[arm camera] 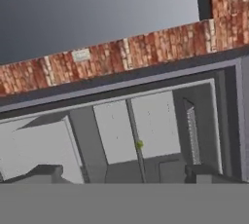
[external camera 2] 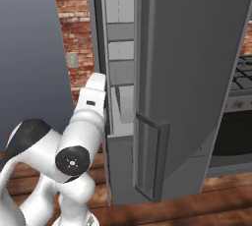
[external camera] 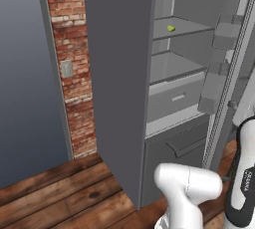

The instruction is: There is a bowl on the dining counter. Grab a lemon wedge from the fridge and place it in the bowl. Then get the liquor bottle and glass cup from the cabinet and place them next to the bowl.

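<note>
Left of the fridge (external camera: pixel 119 83) runs a brick strip (external camera: pixel 72 63), while inside it the lemon wedge (external camera: pixel 171 28) sits on an upper shelf (external camera: pixel 184 28), straight ahead of the open, empty pincer (arm camera: pixel 124 173).

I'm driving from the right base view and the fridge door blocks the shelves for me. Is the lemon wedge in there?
Observer: Yes. The lemon wedge lies on the upper shelf of the open fridge, toward the shelf's left in the left base view.
Operator: Anything beside it?
Observer: Nothing else that I can see on that shelf.
Operator: Is the gripper ready?
Observer: In the hand view the gripper is open and empty, well short of the lemon wedge.
</note>
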Robot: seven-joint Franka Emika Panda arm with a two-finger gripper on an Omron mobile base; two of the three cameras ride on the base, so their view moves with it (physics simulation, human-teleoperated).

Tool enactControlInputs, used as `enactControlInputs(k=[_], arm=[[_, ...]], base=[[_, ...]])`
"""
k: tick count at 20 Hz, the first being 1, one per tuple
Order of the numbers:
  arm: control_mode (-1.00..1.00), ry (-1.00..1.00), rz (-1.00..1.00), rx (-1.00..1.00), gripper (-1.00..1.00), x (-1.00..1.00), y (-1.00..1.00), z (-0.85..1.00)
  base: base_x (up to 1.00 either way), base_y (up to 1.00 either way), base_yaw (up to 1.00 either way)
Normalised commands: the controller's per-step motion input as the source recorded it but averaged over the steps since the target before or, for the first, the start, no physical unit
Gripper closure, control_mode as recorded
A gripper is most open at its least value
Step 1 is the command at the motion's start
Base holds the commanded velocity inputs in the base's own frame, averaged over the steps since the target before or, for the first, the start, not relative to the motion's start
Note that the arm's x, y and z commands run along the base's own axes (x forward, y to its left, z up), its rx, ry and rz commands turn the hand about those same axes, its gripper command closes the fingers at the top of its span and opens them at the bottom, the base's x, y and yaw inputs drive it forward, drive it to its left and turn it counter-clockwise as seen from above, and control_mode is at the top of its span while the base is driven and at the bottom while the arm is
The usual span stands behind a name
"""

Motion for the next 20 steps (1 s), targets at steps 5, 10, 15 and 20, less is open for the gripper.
enactControlInputs(k=[5, 10, 15, 20], arm=[[-1.00, 0.02, -0.45, -0.22, -1.00, 0.42, 0.55, 0.24], [-1.00, 0.03, -0.54, -0.20, -1.00, 0.52, 0.38, 0.01], [-1.00, 0.06, -0.59, -0.10, -1.00, 0.55, 0.12, 0.00], [-1.00, 0.04, -0.48, 0.00, -1.00, 0.41, -0.12, -0.04]], base=[[0.00, 0.00, 0.00], [0.00, 0.00, 0.00], [0.00, 0.00, 0.00], [0.00, 0.00, 0.00]])
